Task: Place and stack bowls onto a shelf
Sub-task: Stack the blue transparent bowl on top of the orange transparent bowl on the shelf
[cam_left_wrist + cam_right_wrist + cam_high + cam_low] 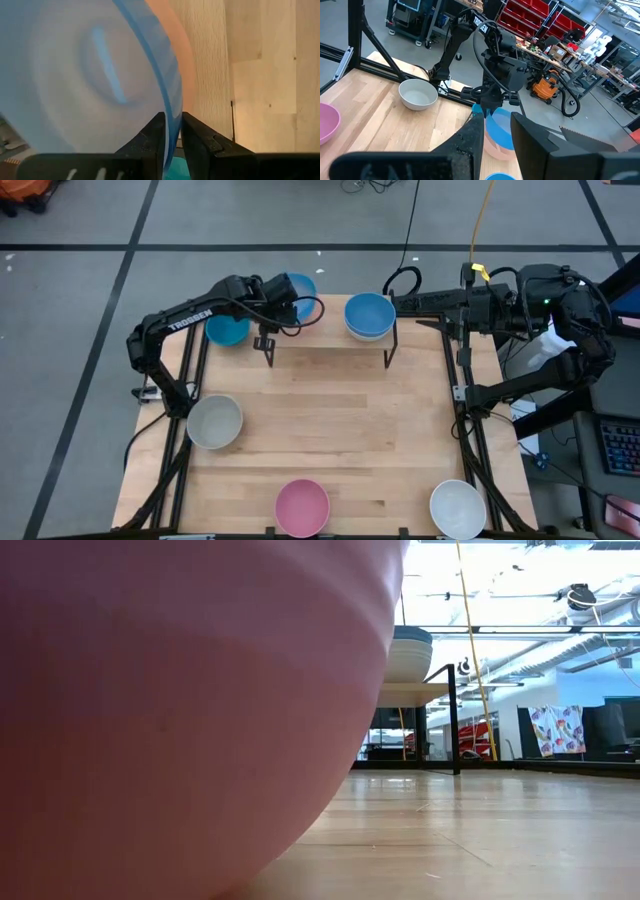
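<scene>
My left gripper (283, 298) is over the left end of the shelf (330, 320), slanting down, slightly open. Its fingers stand on either side of the rim of a light blue bowl (75, 75). That bowl is tilted over an orange-pink bowl (175, 45). A stack with a blue bowl (370, 314) on top stands on the shelf's right end. My right gripper (497, 145) hangs open and empty, raised by the table's far right edge. On the table rest a teal bowl (226, 332), a grey-white bowl (215, 422), a pink bowl (302, 507) and a white bowl (458, 508). My left gripper has the light blue bowl's rim (172, 122) between its two fingers (155, 137), one inside the bowl and one outside, coming from above at a slant. Whether the pads touch the rim, I cannot tell. The bowl is tilted over the orange-pink bowl below it.
The pink bowl (150, 720) stands right in front of the low camera and blocks most of that view. The shelf's black legs (455, 720) stand on the far part of the table. Bare wood lies mid-table between the shelf and the near bowls.
</scene>
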Robot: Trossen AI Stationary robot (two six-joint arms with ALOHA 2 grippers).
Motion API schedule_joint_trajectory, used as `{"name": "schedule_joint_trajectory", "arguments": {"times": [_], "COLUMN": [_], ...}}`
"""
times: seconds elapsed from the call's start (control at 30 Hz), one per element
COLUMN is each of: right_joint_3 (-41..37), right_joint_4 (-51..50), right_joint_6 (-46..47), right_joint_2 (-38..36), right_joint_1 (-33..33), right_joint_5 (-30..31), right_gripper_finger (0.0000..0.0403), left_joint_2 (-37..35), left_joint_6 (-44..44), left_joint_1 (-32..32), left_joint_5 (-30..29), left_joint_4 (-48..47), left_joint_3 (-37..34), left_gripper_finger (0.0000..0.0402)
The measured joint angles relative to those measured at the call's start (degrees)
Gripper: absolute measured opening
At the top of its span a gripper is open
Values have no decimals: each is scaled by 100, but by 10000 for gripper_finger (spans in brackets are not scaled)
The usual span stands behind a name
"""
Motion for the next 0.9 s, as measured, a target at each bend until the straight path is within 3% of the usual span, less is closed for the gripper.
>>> {"name": "schedule_joint_trajectory", "arguments": {"times": [0.37, 0.5, 0.9], "right_joint_3": [0, 0, 0], "right_joint_4": [0, 0, -1], "right_joint_6": [0, 1, 2], "right_joint_2": [0, 0, 0], "right_joint_1": [1, 1, 0], "right_joint_5": [0, 0, 0], "right_gripper_finger": [89, 89, 89], "left_joint_2": [-4, -121, -229], "left_joint_6": [-38, -140, -71], "left_joint_1": [-46, -161, -339], "left_joint_5": [-168, -486, -505], "left_joint_4": [-5, 7, 10], "left_joint_3": [-2, -9, -9], "left_gripper_finger": [102, 104, 104]}}
